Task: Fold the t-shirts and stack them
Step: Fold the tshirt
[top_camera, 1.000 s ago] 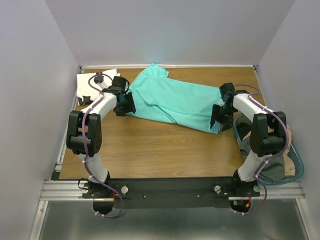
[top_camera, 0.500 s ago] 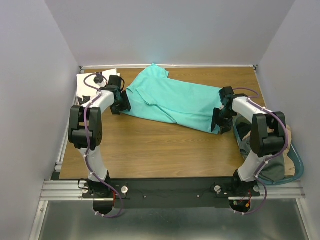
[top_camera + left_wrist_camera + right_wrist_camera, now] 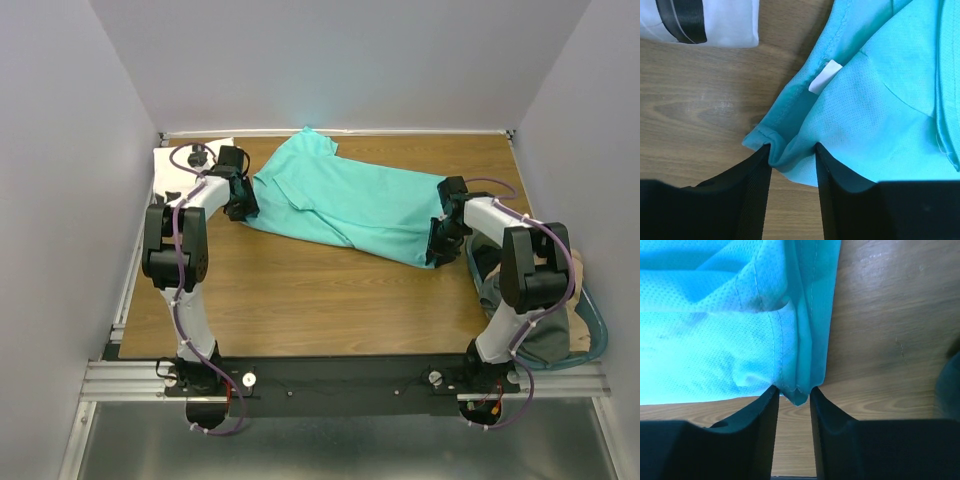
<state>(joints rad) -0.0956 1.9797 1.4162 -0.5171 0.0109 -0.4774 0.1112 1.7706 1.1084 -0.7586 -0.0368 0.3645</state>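
The turquoise t-shirt [image 3: 350, 205] lies spread across the back of the wooden table, its small white neck label [image 3: 824, 77] showing. My left gripper [image 3: 240, 200] is at the shirt's left edge. Its jaws stand partly open astride a bunched fold of the turquoise cloth [image 3: 880, 125], which touches both fingers. My right gripper [image 3: 440, 245] is at the shirt's right end, where a hem corner of the turquoise cloth [image 3: 715, 330] sits in the narrow gap between its fingers. The white t-shirt with black print [image 3: 175, 165] lies folded in the back left corner [image 3: 715, 20].
A teal-rimmed basket [image 3: 590, 320] holding grey and tan clothes stands off the table's right edge, beside the right arm. Grey walls close in the table at the left, back and right. Bare wood [image 3: 320, 290] stretches between the shirt and the arm bases.
Both grippers' jaws have narrowed around the turquoise cloth. The left gripper has moved back and left along the shirt's edge; the right gripper has barely shifted.
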